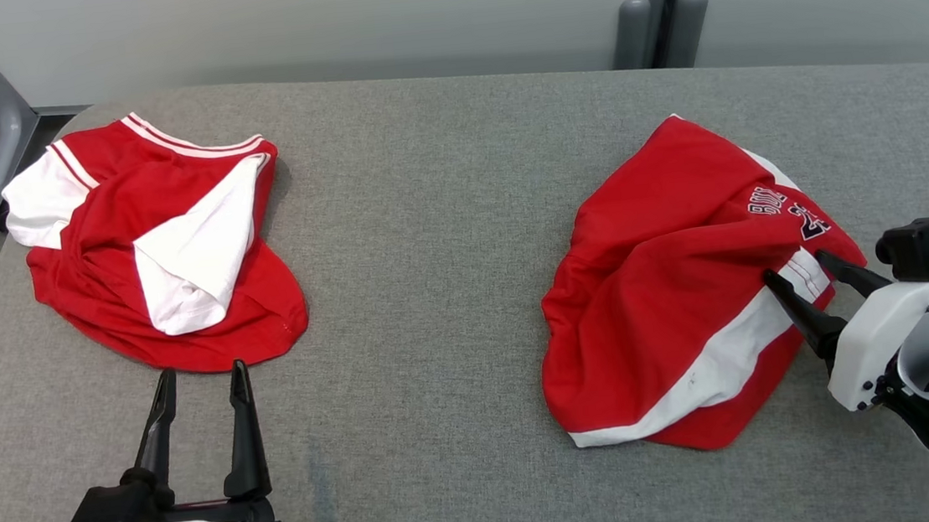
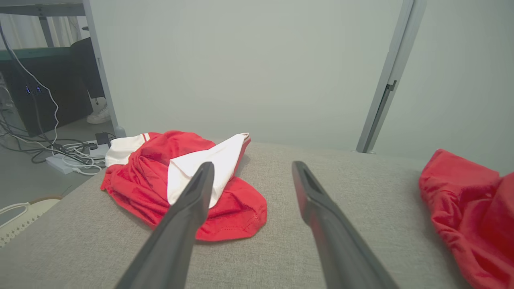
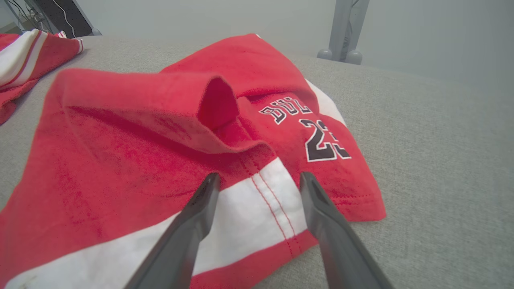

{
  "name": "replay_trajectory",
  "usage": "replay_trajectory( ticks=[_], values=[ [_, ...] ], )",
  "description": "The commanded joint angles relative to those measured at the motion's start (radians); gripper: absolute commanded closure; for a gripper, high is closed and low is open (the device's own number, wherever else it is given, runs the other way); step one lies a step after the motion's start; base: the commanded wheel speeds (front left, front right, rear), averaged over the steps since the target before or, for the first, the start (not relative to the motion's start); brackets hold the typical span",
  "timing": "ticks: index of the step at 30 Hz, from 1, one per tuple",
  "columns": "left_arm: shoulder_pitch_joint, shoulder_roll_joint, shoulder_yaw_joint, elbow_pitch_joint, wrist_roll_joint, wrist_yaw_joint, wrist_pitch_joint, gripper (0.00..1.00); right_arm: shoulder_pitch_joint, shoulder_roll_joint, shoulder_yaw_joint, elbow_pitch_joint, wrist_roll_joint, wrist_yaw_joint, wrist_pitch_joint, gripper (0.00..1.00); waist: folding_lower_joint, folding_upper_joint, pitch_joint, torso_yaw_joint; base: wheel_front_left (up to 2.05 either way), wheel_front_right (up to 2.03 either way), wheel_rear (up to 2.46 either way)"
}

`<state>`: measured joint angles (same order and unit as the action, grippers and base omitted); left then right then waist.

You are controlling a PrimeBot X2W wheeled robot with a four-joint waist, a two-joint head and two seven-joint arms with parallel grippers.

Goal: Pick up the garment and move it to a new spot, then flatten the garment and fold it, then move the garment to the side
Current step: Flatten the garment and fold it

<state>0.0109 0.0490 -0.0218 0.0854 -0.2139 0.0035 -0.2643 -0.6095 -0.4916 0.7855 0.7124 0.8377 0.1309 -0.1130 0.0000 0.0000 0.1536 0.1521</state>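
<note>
A red-and-white shirt and red-and-white shorts lie well apart on the grey surface (image 1: 427,214). The right pincer (image 1: 794,266), wide and empty, straddles the white band of the numbered shorts (image 1: 668,277) at their right edge; the band runs near-left to far-right. This is likely the garment to lift. The left pincer (image 1: 202,370), also wide and empty, waits just near of the left shirt (image 1: 176,236).

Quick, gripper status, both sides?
Left gripper: open, empty, short of the left garment.
Right gripper: open over the numbered garment, nothing held.
</note>
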Motion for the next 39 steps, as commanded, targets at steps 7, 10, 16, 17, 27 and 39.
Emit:
replay_trajectory(
  ticks=[7, 10, 16, 17, 27, 39],
  values=[
    [-0.026, 0.003, -0.002, 0.006, 0.008, -0.001, -0.002, 0.0, -0.048, -0.019, 0.092, 0.033, 0.088, 0.0, -0.014, 0.0, 0.0, 0.0, 0.008, 0.007, 0.0, 0.0, 0.0],
    [-0.028, 0.003, -0.004, 0.009, 0.009, -0.002, -0.002, 0.0, -0.061, -0.018, 0.127, 0.041, 0.125, 0.0, -0.021, 0.0, 0.0, 0.0, 0.008, 0.009, 0.0, 0.0, 0.0],
    [-0.035, 0.003, 0.001, 0.012, 0.012, -0.006, -0.002, 0.0, -0.084, -0.023, 0.188, 0.057, 0.189, 0.0, -0.041, 0.3, 0.0, 0.0, 0.014, 0.013, 0.0, 0.0, 0.0],
    [-0.036, 0.003, 0.002, 0.012, 0.012, -0.008, -0.002, 0.0, -0.089, -0.025, 0.209, 0.062, 0.206, 0.0, -0.051, 0.89, 0.0, 0.0, 0.015, 0.014, 0.0, 0.0, 0.0],
    [-0.02, 0.003, 0.007, 0.018, 0.002, -0.002, -0.002, 0.0, -0.097, -0.041, 0.275, 0.069, 0.265, 0.0, -0.104, 1.0, 0.0, 0.0, -0.004, 0.0, 0.0, 0.0, 0.0],
    [-0.004, 0.003, 0.008, 0.028, -0.006, -0.008, -0.002, 0.0, -0.04, -0.079, 0.278, 0.008, 0.343, 0.0, -0.142, 1.0, 0.0, 0.0, -0.044, -0.1, 0.0, 0.0, 0.0]
  ],
)
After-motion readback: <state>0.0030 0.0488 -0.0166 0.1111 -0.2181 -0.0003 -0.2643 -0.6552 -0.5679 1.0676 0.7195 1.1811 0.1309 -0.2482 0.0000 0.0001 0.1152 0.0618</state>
